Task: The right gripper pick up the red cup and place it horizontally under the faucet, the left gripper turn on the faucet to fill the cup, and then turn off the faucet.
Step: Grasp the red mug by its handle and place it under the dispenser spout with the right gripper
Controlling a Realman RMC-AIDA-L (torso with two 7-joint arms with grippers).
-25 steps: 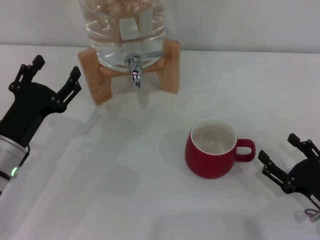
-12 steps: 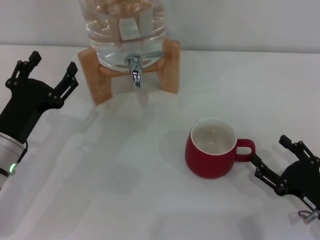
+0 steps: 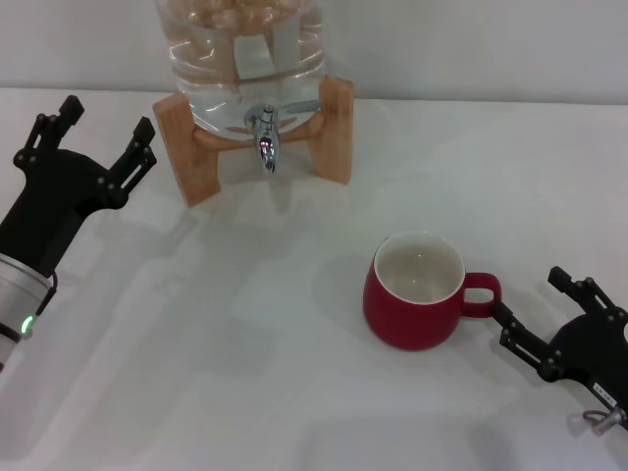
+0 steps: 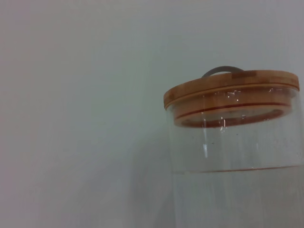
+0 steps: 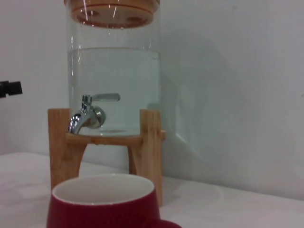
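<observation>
The red cup [image 3: 416, 299] stands upright on the white table, its white inside bare and its handle [image 3: 482, 292] pointing right. It also fills the low foreground of the right wrist view [image 5: 102, 204]. My right gripper [image 3: 528, 295] lies low just right of the handle, open, with one fingertip close to the handle and nothing held. The chrome faucet [image 3: 265, 138] hangs from the water jar [image 3: 240, 49] at the back, lever [image 5: 105, 97] level. My left gripper [image 3: 106, 122] hovers open to the left of the wooden stand [image 3: 186, 147], apart from the faucet.
The jar's wooden lid [image 4: 232, 84] shows in the left wrist view against a plain wall. A black fingertip [image 5: 9, 88] of the left gripper shows at the edge of the right wrist view. White tabletop [image 3: 245, 343] spreads between cup and stand.
My right gripper has slid in and down toward the cup's handle. My left gripper has shifted slightly left. The cup has not moved.
</observation>
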